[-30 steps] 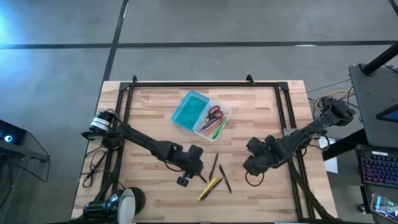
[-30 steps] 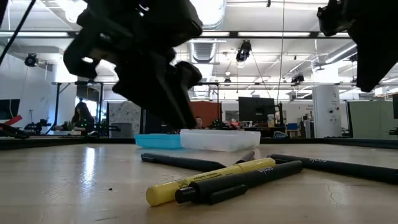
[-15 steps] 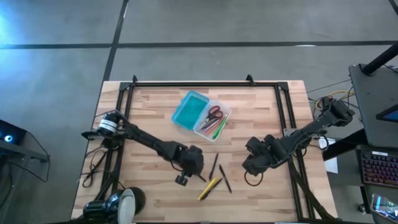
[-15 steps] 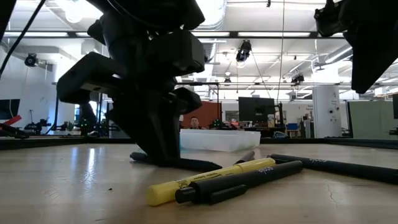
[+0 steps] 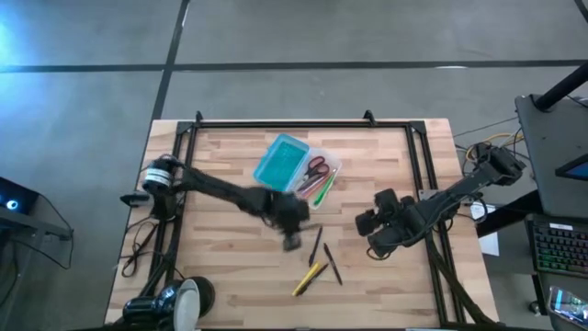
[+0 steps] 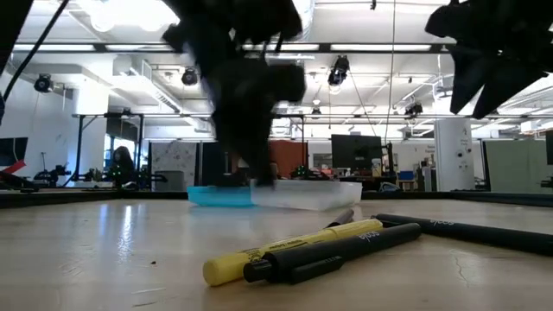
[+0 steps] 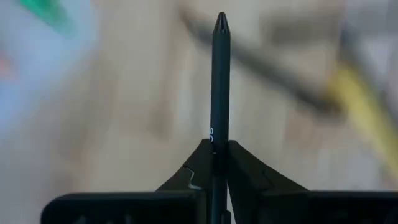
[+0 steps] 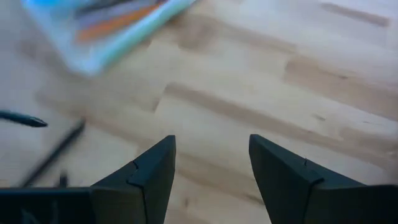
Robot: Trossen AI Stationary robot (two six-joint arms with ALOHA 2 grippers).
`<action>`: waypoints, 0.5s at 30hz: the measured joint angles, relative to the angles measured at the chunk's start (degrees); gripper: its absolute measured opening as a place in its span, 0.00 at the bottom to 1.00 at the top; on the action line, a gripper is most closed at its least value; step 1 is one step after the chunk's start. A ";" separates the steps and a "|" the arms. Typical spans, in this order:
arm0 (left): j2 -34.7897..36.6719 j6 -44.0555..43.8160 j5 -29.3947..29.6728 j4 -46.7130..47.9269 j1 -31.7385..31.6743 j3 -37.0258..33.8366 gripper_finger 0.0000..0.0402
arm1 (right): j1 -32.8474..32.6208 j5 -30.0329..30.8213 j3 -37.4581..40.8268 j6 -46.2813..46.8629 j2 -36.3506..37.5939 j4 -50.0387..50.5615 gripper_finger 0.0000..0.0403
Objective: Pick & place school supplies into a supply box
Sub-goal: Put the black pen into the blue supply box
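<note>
My left gripper [image 7: 214, 163] is shut on a dark pen [image 7: 219, 81] and hangs blurred above the table [image 5: 292, 222], just near of the supply box [image 5: 296, 170]. The box lies open. Its teal half [image 5: 280, 161] is on the left, and its clear half [image 5: 317, 176] holds red scissors and a green pen. Three dark pens [image 5: 315, 246] [image 5: 331, 263] and a yellow one [image 5: 308, 279] lie flat on the table. My right gripper [image 8: 211, 168] stands open over bare wood, right of the pens [image 5: 367, 223]. My left gripper pinches the dark pen's shaft [image 7: 217, 134] between its two fingers, some way back from the tip. The pointed end [image 7: 221, 22] sticks out well past the fingertips. The pen is lifted clear of the table.
Black rails [image 5: 294, 124] frame the table's far, left and right sides. The loose yellow and dark pens [image 6: 294, 252] lie near the front, and another dark pen [image 6: 467, 231] lies to the right. Bare wood lies left of the box.
My left gripper has come down onto a dark pen on the table and shut on it. It has then risen with the pen and gone toward the far edge, toward the supply box. My right gripper has shifted a little toward the far edge and stays open.
</note>
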State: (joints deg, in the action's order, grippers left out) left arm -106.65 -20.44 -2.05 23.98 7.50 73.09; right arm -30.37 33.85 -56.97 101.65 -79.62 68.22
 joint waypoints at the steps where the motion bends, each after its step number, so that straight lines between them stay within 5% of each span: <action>1: 1.34 -1.69 1.12 -0.41 -1.08 1.32 0.02 | 0.00 1.10 0.00 2.55 0.14 1.09 0.48; 7: 3.59 -7.58 7.60 -2.51 -10.18 7.29 0.02 | 0.49 2.55 0.22 6.69 0.40 3.47 0.48; 15: -0.52 -13.99 4.30 -5.46 -22.75 6.64 0.03 | 0.63 1.93 0.22 9.59 0.27 3.05 0.48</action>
State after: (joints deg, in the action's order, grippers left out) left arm -107.17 -34.43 2.25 18.52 -15.24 79.73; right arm -29.74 35.78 -56.75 111.24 -79.35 71.27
